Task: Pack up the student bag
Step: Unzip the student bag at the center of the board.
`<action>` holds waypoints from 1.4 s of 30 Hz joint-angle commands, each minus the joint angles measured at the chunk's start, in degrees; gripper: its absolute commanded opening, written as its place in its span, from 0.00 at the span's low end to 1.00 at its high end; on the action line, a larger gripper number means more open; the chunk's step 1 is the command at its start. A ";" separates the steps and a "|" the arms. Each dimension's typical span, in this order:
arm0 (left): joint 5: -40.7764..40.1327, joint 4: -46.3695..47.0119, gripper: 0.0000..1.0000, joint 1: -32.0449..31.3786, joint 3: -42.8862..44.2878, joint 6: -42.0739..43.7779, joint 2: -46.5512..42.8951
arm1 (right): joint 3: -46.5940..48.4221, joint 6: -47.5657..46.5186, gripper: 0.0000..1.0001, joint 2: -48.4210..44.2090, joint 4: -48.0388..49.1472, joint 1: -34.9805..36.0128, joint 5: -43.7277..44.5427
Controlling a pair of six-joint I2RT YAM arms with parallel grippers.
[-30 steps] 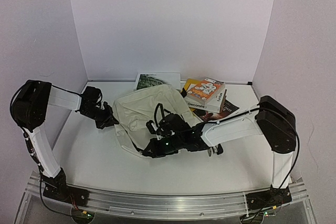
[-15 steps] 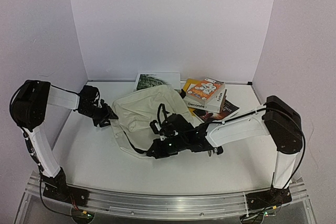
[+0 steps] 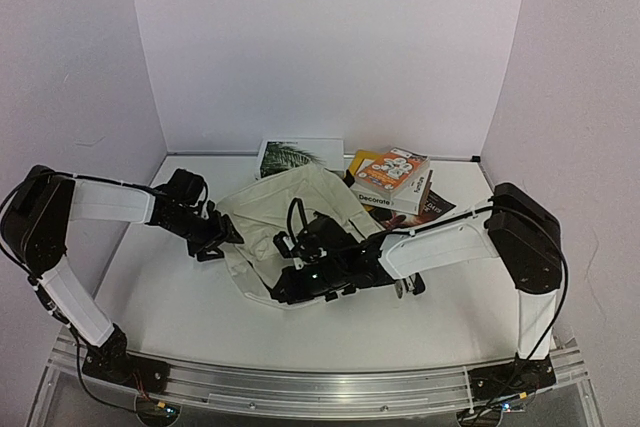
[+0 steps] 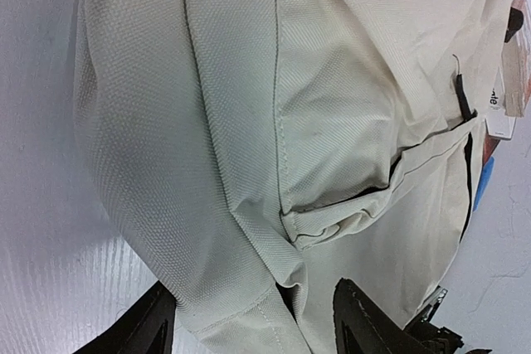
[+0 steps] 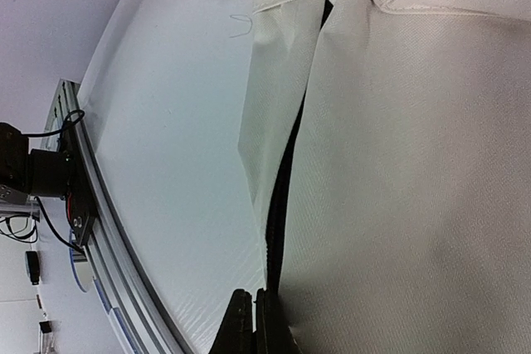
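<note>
The student bag [image 3: 290, 209], cream fabric with black zippers and straps, lies crumpled in the middle of the table. My left gripper [image 3: 222, 237] is at the bag's left side. In the left wrist view its gripper [image 4: 257, 327] is open, and a fold of the student bag [image 4: 249, 122] bulges between the dark fingers [image 4: 358, 321]. My right gripper [image 3: 283, 293] sits at the bag's near edge. In the right wrist view that gripper [image 5: 253, 321] is shut, with the bag's black zipper edge [image 5: 286, 205] running down beside its tips. Whether it pinches that edge does not show.
A stack of books [image 3: 392, 179] stands at the back right, touching the bag. A palm-leaf book [image 3: 298, 154] lies flat at the back wall. An aluminium rail [image 3: 320, 387] runs along the near edge. White walls close the left, back and right.
My left gripper has opened, let go of the bag fabric and slid right and nearer along the bag's side. The bag has slumped. The right gripper stays shut, hardly moved.
</note>
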 commanded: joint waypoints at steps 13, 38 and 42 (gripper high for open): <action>-15.39 -19.42 0.71 -10.04 3.99 -6.75 -5.19 | 0.79 -0.68 0.00 -0.70 0.47 0.47 -0.08; 0.32 -10.39 0.69 -15.88 11.47 -7.51 11.34 | -5.16 0.05 0.00 -6.05 0.52 0.98 4.04; -2.65 -13.12 0.47 -15.88 12.63 -5.80 12.85 | -5.70 -0.24 0.00 -6.41 0.43 1.08 5.04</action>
